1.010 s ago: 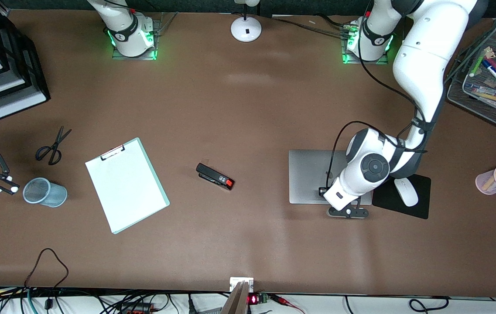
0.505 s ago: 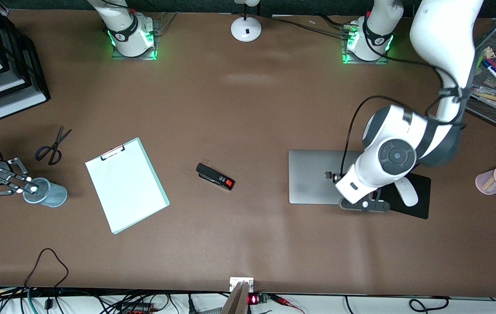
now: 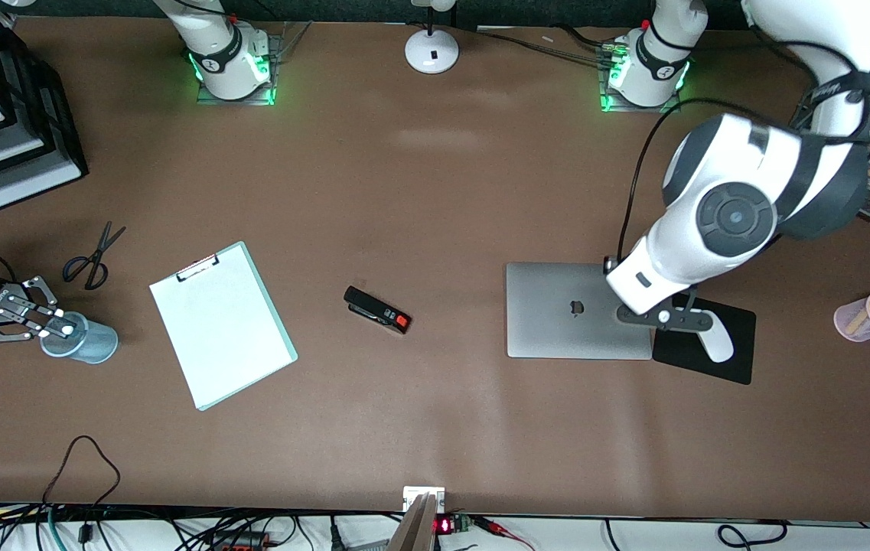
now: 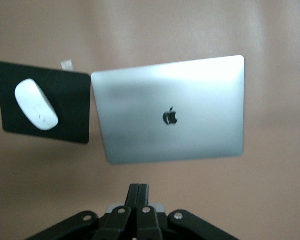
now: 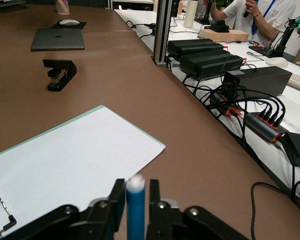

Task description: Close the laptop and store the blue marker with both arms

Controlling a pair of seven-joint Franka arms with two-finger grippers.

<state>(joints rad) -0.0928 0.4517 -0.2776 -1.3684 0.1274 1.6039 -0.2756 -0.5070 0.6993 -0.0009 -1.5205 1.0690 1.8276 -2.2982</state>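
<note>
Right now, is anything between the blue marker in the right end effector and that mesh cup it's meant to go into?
Nothing visible is. The right end effector holds the blue marker right at the rim of the mesh cup; the scissors and clipboard lie off to the sides.

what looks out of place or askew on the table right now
Little stands out. The laptop lies shut and square beside the mouse pad. Only the clipboard sits askew, and the mesh cup lies on its side.
</note>
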